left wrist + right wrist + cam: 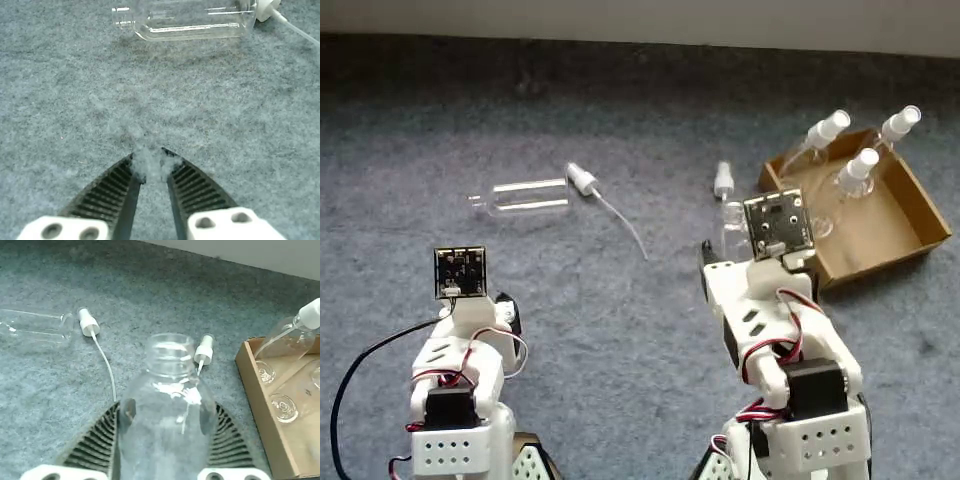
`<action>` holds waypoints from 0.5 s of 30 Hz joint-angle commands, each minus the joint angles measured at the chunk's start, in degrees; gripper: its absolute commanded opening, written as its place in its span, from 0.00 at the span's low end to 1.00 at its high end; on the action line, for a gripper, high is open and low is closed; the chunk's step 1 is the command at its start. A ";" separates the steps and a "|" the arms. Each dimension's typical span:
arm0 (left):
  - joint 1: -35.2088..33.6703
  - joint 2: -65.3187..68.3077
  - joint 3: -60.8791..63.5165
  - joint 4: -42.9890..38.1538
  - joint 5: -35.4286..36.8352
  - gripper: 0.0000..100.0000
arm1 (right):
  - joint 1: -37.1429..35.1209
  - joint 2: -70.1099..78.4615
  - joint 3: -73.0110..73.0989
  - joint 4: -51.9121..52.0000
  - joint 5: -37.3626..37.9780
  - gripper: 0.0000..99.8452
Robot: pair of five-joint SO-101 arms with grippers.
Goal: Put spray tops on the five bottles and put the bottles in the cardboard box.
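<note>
— Just beside the cardboard box [885, 228], on the side facing the arms, what does the right gripper [167, 409] have?
— It is clamped around a clear bottle [170, 390]. The neck is open, with no top on it, and points away from the wrist.
— And the left gripper [148, 159]?
— Well away from the box, low over the grey carpet [75, 100]. Its fingers are slightly parted with nothing between them (the tips sit close to the pile).
— Past the held bottle?
— A white spray top [204, 350] sits on the carpet, near the box's corner but apart from it.
— Inside the box?
— Three capped bottles [850, 180], their spray heads leaning out over its far walls.
— The fifth one?
— The last bottle [530, 195] lies on its side, farther from the box than anything else, with its neck bare. A second spray top [582, 180] lies just beside its base, on the box's side, and its thin tube trails across the carpet.
</note>
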 commanded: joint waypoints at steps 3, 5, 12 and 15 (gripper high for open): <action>2.68 -0.04 1.27 1.23 -0.35 0.01 | 1.19 -6.81 5.67 -1.45 -0.79 0.08; 3.12 -0.04 1.27 1.76 -0.44 0.01 | 1.27 -9.19 9.27 -4.26 -0.79 0.08; 3.21 -0.04 1.27 2.37 -0.44 0.01 | 1.27 -17.54 20.00 -12.44 -0.79 0.08; 3.38 -0.04 1.19 3.96 -0.35 0.01 | 1.36 -19.91 22.73 -13.93 -3.43 0.08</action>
